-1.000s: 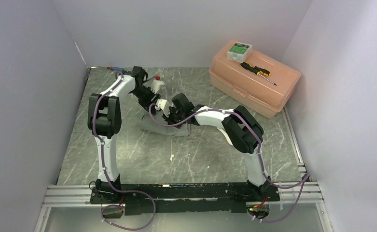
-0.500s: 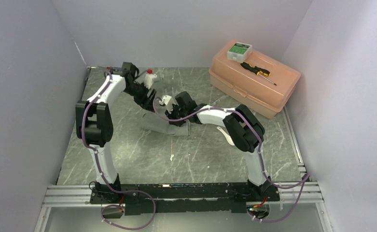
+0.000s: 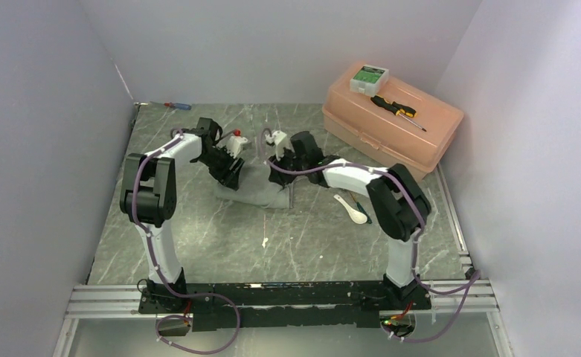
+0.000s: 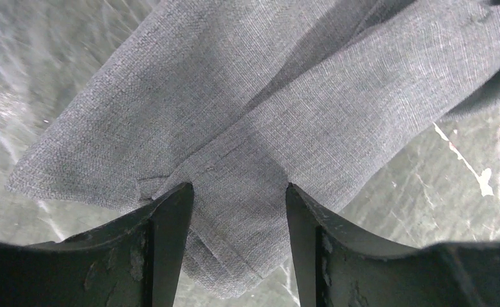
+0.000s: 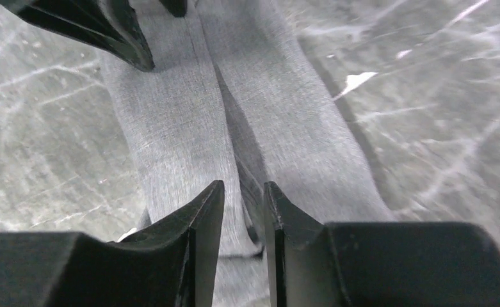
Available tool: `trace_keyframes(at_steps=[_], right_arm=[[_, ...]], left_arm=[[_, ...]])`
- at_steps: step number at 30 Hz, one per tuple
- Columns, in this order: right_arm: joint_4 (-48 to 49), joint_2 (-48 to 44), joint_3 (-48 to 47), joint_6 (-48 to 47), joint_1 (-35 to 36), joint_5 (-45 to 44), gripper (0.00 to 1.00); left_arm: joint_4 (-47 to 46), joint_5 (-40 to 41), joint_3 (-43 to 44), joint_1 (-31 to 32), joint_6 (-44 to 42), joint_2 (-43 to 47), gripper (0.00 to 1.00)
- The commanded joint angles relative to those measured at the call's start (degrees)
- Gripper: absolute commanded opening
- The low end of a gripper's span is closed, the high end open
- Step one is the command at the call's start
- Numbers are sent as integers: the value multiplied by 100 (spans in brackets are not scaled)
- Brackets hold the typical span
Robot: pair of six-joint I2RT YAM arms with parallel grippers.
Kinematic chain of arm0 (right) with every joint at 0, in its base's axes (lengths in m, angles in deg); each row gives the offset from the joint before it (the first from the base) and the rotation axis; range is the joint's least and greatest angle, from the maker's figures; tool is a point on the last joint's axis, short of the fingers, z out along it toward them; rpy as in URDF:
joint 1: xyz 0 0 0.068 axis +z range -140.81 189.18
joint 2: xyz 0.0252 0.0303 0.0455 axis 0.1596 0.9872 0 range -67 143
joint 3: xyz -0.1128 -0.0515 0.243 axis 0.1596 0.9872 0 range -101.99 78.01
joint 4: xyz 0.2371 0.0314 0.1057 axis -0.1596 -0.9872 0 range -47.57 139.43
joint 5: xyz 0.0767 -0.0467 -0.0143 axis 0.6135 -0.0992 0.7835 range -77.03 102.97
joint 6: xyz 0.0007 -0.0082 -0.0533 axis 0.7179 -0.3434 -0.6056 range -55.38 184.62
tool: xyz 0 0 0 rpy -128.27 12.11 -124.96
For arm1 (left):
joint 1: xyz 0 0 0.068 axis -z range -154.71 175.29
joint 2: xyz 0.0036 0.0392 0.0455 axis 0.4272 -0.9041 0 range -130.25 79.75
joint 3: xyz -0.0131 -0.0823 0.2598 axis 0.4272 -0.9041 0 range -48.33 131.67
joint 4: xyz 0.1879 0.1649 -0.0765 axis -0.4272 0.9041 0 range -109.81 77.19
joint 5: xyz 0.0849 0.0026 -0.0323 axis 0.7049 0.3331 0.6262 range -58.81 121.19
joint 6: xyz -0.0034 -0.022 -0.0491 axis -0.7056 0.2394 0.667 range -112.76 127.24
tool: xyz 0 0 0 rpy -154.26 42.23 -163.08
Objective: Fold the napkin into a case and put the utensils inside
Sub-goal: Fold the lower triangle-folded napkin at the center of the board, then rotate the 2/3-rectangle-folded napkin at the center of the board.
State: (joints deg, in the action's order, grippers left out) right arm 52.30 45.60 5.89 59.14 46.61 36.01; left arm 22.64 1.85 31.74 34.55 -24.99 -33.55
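On the grey marbled table (image 3: 198, 238), one red-and-blue screwdriver (image 3: 175, 105) lies back left. Two grippers sit over the one grey napkin (image 3: 256, 193), folded mid-table: the left gripper (image 4: 237, 188) stands wide astride a cloth corner, the right gripper (image 5: 244, 185) barely parted over a crease. Further right lie one white spoon (image 3: 352, 210), then one peach box (image 3: 413, 141) carrying one black-and-yellow screwdriver (image 3: 397, 109).
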Motion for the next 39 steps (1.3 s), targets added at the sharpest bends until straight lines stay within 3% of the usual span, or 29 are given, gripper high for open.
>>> trace_keyframes(at_steps=[1, 7, 10, 16, 19, 21, 24, 28, 33, 39], right_arm=[[499, -839, 365, 261, -117, 5, 35], [264, -1130, 734, 381, -139, -507, 39], [-101, -1302, 849, 489, -139, -771, 47], [-124, -1690, 1423, 1161, -146, -829, 51], [211, -1850, 1756, 1409, -161, -551, 48], [444, -1825, 1875, 1641, -257, -180, 41], [759, -1737, 1996, 1930, -426, 148, 29], [1132, -1581, 2096, 2227, -609, 412, 23], [1489, -1345, 2118, 2562, -739, 662, 23], [1622, -1135, 2140, 2735, -780, 921, 35]], left_arm=[[-631, 247, 4, 56, 160, 177, 61], [-583, 156, 88, 60, 311, 273, 63], [-310, -59, 337, 60, 451, 461, 67], [382, -510, 947, 59, 717, 822, 75], [430, -899, 942, 141, 907, 962, 77], [411, -1019, 809, 545, 998, 873, 75], [104, -974, 532, 896, 1108, 730, 70], [-229, -835, 460, 1247, 1224, 381, 65], [-341, -713, 811, 1426, 1250, -87, 63], [-404, -444, 873, 1569, 1105, -288, 62]])
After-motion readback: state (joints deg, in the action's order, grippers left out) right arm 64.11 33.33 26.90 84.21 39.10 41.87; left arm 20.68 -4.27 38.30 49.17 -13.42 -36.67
